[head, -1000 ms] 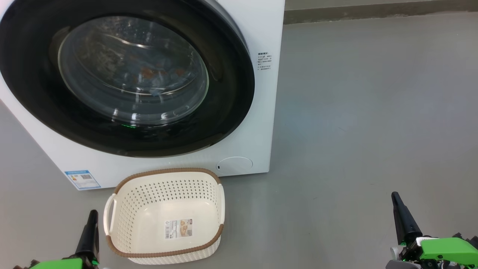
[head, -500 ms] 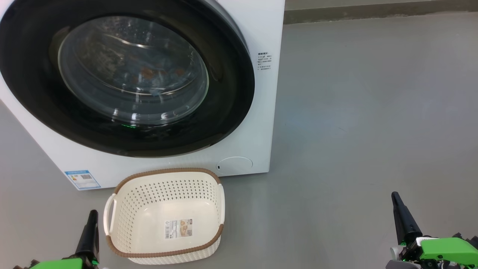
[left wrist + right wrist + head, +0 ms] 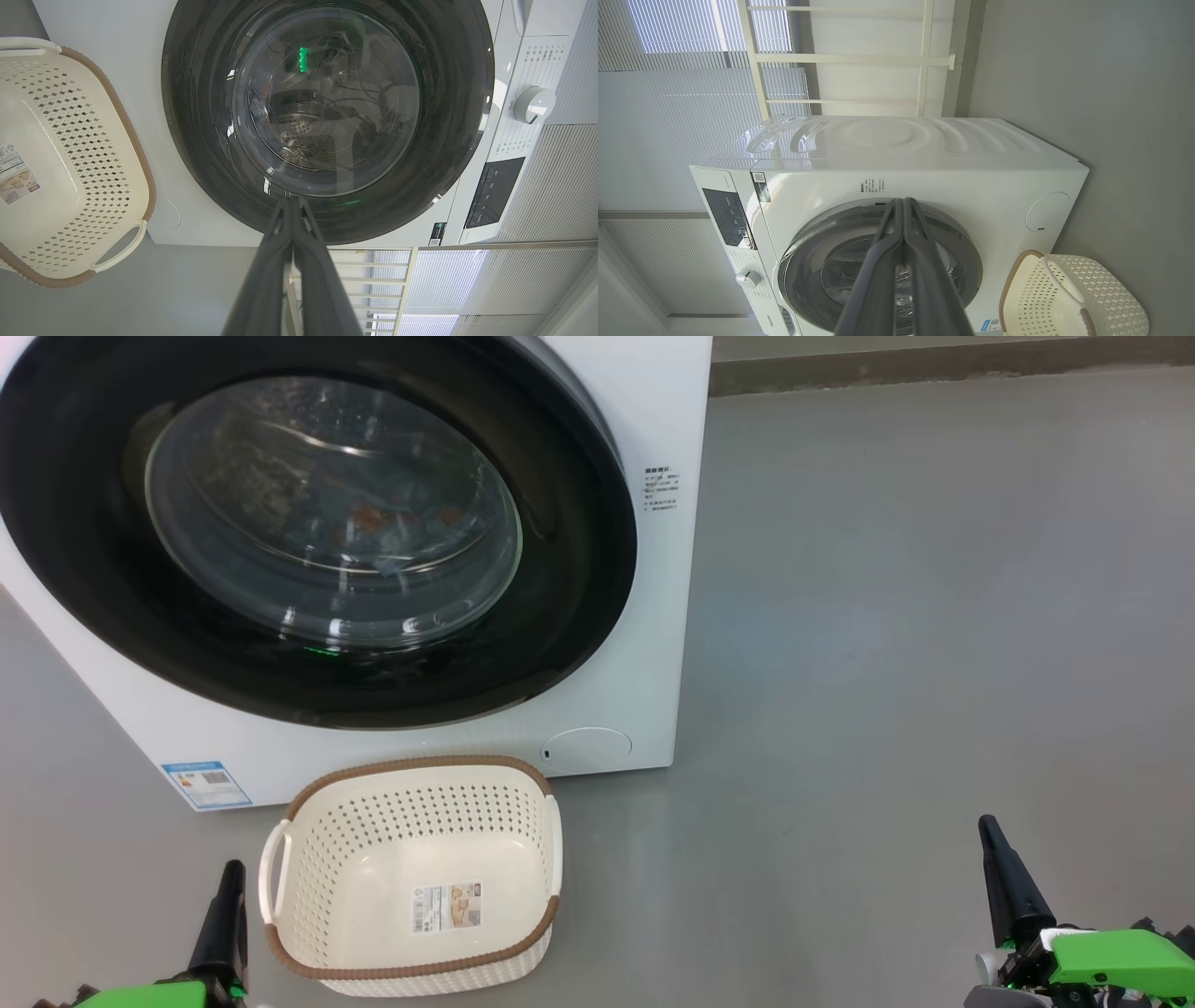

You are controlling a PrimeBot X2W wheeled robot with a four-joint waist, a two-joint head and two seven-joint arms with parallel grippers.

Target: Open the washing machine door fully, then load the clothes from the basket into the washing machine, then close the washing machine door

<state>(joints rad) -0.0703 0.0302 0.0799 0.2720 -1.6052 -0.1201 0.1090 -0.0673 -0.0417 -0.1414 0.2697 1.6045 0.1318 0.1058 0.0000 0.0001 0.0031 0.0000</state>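
Observation:
The white washing machine (image 3: 644, 420) stands at upper left, its round black door (image 3: 579, 569) closed flat against the front. Through the glass window the drum looks grey with orange-brown patches. In front of it on the floor sits the cream basket (image 3: 308, 887) with a brown rim, empty apart from a label sticker. My left gripper (image 3: 229, 873) is low at the bottom left, beside the basket, shut and holding nothing. My right gripper (image 3: 987, 826) is at the bottom right, far from the machine, shut with nothing in it.
Grey floor (image 3: 934, 616) stretches wide to the right of the machine. A wall base (image 3: 934, 369) runs along the top. The left wrist view shows the machine's control dial (image 3: 532, 105) and window blinds (image 3: 537, 196).

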